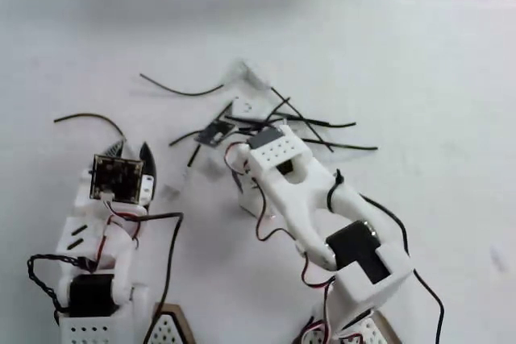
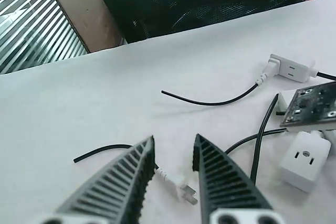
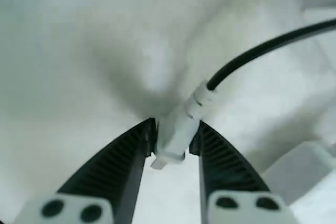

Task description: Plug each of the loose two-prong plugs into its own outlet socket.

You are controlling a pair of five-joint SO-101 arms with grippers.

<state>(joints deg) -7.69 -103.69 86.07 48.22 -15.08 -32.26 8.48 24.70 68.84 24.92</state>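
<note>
The right hand (image 3: 173, 139) is pinching a white plug (image 3: 177, 129) by its body. The ribbed black fingers (image 3: 131, 153) press against both of its sides. The plug's black cord (image 3: 262, 51) runs away from the strain relief, above the pale worktop (image 3: 63, 51). In the high view this arm reaches to about the middle of the worktop, among a tangle of black cords (image 1: 322, 122).

The left hand (image 2: 173, 150) is spread and holds nothing. It sits toward the worktop's left side, nearer the edge where the arms are mounted. A small plug (image 2: 185, 190) lies flat on the surface in the gap between its fingers, with metal prongs showing and touching neither finger. The small plug's thin cord (image 2: 100, 149) trails off past one fingertip.

Toward the middle of the worktop stands a white cube outlet socket (image 2: 304, 158), just beside the right arm's camera board (image 2: 312, 103). Farther toward the far edge lies a slotted white block (image 2: 291, 67) on its own curved black cord (image 2: 210, 102), well apart from both hands.
</note>
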